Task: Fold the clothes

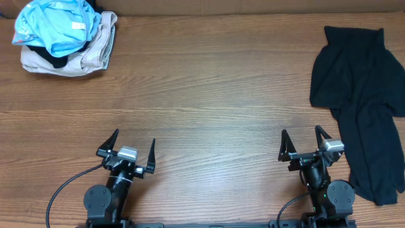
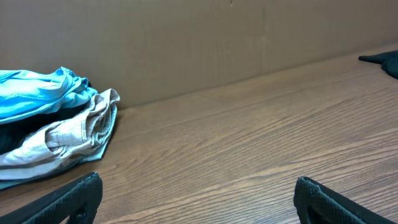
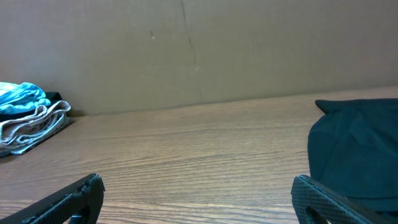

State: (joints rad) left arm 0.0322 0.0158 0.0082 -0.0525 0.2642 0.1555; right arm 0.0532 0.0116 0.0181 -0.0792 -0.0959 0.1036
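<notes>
The black shirt (image 1: 364, 101) lies crumpled along the right side of the table, from the far right edge down to the front right. It also shows in the right wrist view (image 3: 357, 149) at the right, and its far tip shows in the left wrist view (image 2: 380, 60). My left gripper (image 1: 133, 147) is open and empty near the front edge, left of centre, in the left wrist view (image 2: 199, 196) too. My right gripper (image 1: 302, 140) is open and empty just left of the shirt's lower part, seen also in the right wrist view (image 3: 199, 199).
A light blue garment (image 1: 57, 25) lies on a beige garment (image 1: 88, 54) in a pile at the far left corner, seen also in the left wrist view (image 2: 37, 93). A brown wall (image 3: 199, 50) runs behind the table.
</notes>
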